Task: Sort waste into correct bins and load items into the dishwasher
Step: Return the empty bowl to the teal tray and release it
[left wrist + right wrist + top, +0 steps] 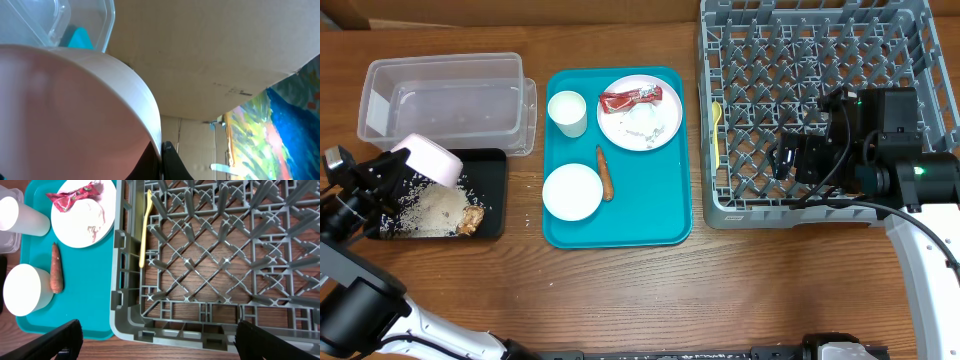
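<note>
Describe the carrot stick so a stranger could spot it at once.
Find the teal tray left of the grey rack. On it, right of the white bowl and below the plate, lies the carrot stick. It alone is thin and orange.

**Table**: brown wood-grain top. Four things stand directly on it.

1. Clear plastic tub: rectangular, at the far left.
2. Black tray: shallow, rectangular, just in front of the tub on the near side.
3. Teal serving tray: rectangular with rounded corners, in the middle, just beside the tub and black tray.
4. Dish rack: grey, pegged grid, on the right. A narrow strip of wood separates it from the teal tray, and its far edge runs out of the overhead view.
</note>
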You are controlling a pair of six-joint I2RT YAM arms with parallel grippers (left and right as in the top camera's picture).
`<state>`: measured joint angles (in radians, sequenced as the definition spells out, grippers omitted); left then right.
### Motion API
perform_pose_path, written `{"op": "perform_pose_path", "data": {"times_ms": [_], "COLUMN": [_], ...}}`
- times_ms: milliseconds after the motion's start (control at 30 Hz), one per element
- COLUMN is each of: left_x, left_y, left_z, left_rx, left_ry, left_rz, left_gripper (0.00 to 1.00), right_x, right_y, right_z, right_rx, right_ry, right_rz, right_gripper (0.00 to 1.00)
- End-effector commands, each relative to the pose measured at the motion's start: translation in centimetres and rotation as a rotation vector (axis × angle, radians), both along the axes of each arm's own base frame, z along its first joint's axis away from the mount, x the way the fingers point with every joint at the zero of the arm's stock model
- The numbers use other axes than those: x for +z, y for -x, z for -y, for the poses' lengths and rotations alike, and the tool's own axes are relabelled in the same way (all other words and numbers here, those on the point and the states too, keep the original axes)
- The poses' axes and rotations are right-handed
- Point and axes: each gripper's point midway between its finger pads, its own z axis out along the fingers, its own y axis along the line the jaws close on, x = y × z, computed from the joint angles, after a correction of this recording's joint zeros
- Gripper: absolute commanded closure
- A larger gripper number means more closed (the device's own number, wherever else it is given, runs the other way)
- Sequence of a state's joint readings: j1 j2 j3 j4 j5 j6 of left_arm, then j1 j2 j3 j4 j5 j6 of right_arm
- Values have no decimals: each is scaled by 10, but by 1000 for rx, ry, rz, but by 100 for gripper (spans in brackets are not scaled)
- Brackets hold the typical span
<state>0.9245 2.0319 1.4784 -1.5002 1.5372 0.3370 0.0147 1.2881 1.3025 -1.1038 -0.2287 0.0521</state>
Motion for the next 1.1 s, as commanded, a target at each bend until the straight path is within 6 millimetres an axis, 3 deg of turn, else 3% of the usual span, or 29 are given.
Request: {"op": "perform_pose_path", "data": {"times_ms": [0,167,400,567,667,733,800,900,1067], "left_x": [-2,23,79,98,74,44,26,9,-27], "left_y": [-3,-12,-26,-29,-45,-62,-67,-53,-19], "left_z": [14,60,175,263,299,312,326,364,395], "left_rx": [-51,-191,-507,-762,-863,-835,-823,-893,-1009], "left_ry": [-99,-237,-448,-541,-694,-895,-1075,-1261,-1563], "left_rz": [52,157,438,566,382,151,81,88,8], "left_gripper": [96,96,96,96,96,96,96,96,96], "right_x": [11,12,11,9,9,9,9,9,9], "right_y": [-6,-6,-5,-2,-2,-2,-2,-2,-2], "right_z": [-2,-2,-2,-1,-1,-1,-1,-1,-1], "right_rx": [3,3,3,4,4,4,4,4,4], "right_ry": [-3,-2,-2,3,3,3,3,3,3], "right_rz": [33,34,29,16,16,15,15,15,15], "right_gripper": [0,0,0,0,0,0,0,0,0]}}
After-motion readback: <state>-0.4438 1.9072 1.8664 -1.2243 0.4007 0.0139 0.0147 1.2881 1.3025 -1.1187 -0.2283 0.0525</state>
